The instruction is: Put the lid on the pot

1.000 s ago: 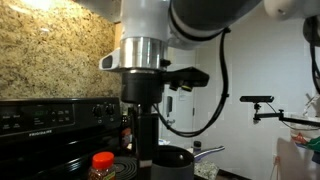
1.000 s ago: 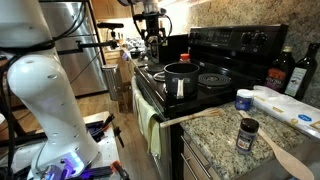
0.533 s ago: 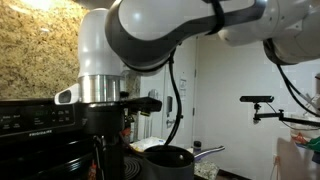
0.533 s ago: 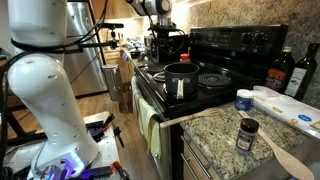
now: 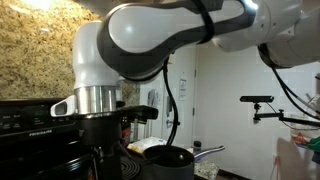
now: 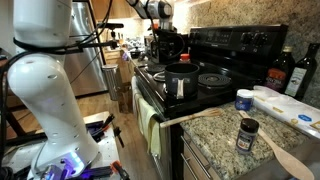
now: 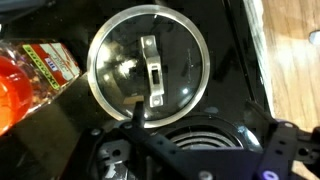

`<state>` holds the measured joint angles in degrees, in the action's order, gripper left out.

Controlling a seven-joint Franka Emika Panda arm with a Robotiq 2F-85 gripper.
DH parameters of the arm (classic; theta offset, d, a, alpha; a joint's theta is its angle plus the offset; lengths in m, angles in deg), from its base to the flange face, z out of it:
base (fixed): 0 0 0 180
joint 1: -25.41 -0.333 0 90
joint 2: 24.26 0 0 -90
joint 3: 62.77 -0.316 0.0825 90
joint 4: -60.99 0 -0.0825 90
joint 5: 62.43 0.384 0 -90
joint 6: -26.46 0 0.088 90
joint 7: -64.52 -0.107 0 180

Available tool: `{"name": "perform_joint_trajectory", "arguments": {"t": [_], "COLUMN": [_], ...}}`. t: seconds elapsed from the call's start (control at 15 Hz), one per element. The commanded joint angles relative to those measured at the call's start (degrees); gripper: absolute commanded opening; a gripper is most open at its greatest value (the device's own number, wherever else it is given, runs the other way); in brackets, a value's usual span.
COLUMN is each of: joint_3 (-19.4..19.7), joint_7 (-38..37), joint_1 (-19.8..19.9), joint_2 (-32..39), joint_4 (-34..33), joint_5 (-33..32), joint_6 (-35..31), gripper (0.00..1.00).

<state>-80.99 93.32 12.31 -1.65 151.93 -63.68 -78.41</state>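
Hovering centred over the round silvery-grey domed lid (image 7: 150, 70), presumably to take its knob, the pincer (image 6: 165, 52) (open) hangs near the dark round pot (image 6: 180, 78).

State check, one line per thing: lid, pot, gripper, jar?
lid: lying flat on the stovetop, top side up, not on the pot
pot: uncovered, on the stove
gripper: open, above the lid, holding nothing
jar: orange-red cap on
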Motion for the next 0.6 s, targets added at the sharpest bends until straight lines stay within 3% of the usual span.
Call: {"name": "perform_joint_trajectory", "arguments": {"t": [0.0,0.33,0.53], "joint_3": [0.6,0.4,0.2], "joint_7": [0.0,0.6,1.8], "joint_1": [-0.5,-0.4,0.2], "joint_2": [0.2,-0.4,-2.2], "joint_4": [-0.3,-0.7,2.7], "joint_5": [0.2,0.6,1.3], "joint_6": [0.2,1.7,-0.3], "gripper": [1.00,1.00,1.00]}}
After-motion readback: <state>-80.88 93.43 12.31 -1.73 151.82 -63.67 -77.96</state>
